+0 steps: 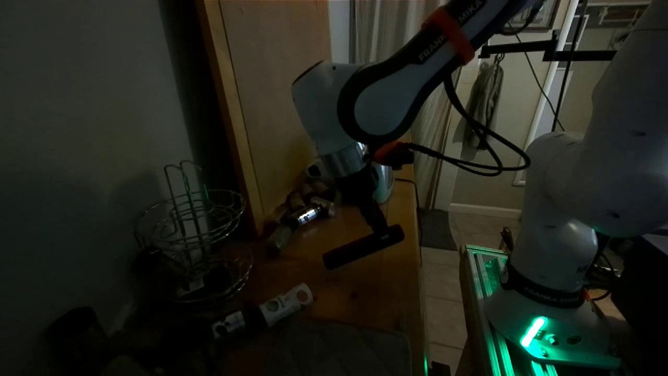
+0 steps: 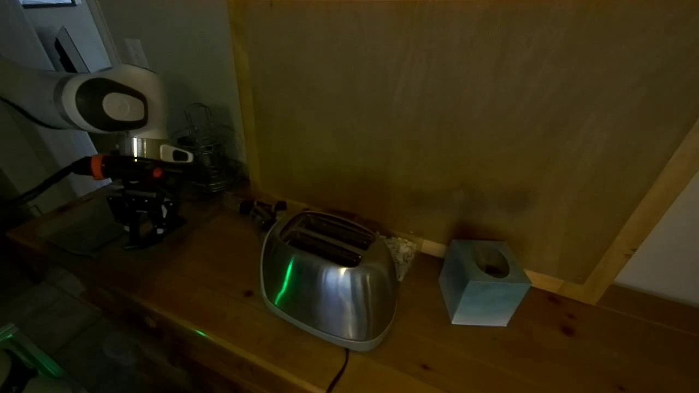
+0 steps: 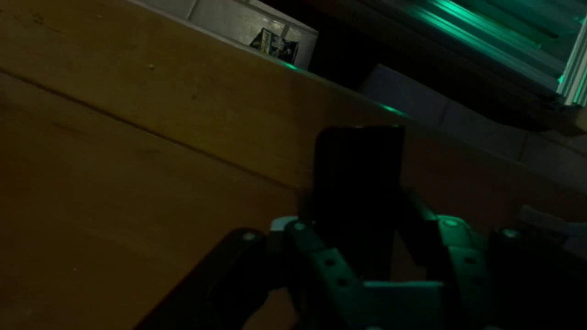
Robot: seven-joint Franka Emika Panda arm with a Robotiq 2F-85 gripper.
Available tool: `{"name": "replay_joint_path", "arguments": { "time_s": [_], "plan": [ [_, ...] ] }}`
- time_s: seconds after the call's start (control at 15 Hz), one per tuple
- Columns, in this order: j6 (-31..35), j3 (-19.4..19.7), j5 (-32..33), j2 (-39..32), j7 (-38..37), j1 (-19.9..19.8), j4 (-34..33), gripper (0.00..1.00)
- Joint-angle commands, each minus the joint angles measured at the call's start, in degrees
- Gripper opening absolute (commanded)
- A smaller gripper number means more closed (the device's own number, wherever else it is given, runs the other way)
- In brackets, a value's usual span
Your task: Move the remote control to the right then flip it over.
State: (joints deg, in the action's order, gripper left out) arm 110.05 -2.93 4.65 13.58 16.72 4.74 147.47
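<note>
The remote control (image 1: 362,247) is in the gripper (image 3: 360,213), whose two fingers we see clamped on it, one along each side in the wrist view. In an exterior view it shows to us as a slim dark bar beneath the gripper, slanting down from its right end to its left, with the grip closer to its right end. It is over the wooden table (image 1: 360,300), near the right edge; we cannot tell whether it touches the wood. Which face is up is too dark for us to read.

In that same view we have a wire rack (image 1: 190,243) to the left, and a pale patterned cylinder (image 1: 286,304) lying nearer than the remote control and to its left. A grey mat (image 1: 344,349) covers the near end, and some small containers (image 1: 308,215), too dim to name, lie farther off.

In an exterior view we find the gripper on the left, well apart from a shiny toaster (image 2: 333,297). To the right of the toaster stands a pale blue tissue box (image 2: 483,297), and a wooden panel (image 2: 426,120) rises behind both.
</note>
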Motion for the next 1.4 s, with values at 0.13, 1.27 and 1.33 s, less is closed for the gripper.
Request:
{"name": "replay_joint_path", "arguments": {
  "time_s": [0.13, 1.27, 1.33],
  "plan": [
    [0.23, -0.91, 4.87, -3.83, 6.38, 1.72, -0.86, 0.23],
    [16.64, -1.52, 2.39, -8.03, 2.94, 2.16, -2.14, 1.00],
    [18.78, -1.47, 2.02, -8.55, 1.95, 2.09, -2.00, 1.00]
  ]
}}
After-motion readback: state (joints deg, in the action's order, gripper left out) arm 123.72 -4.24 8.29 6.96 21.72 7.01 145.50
